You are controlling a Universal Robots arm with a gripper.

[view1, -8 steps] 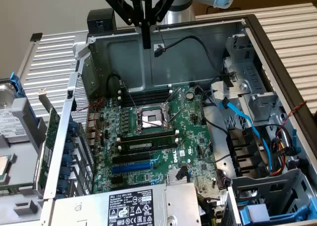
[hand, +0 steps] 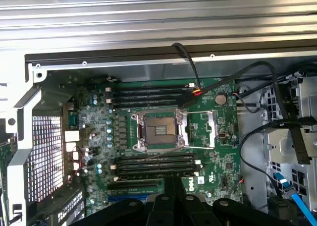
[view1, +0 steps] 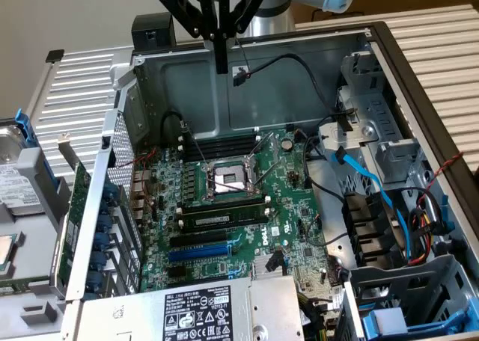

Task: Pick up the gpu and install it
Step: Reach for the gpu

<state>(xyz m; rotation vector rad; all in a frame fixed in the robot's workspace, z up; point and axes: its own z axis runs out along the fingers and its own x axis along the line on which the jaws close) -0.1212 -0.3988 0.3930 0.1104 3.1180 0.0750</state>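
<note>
Evidently the end effector [view1: 221, 66] was clenched on nothing above the case [view1: 299, 94], so the gpu [view1: 78, 203], propped edgewise just outside the case, would be best approached with jaws parted.

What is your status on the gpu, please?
Gripper shut, empty, above case. Gpu outside case, exterior view's left, untouched. Black cable crosses case wall.

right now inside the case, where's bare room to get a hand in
Open room lies over the expansion slots, between the memory slots and the power supply. Crowded: cables by the drive cage on the exterior view's right.
</note>
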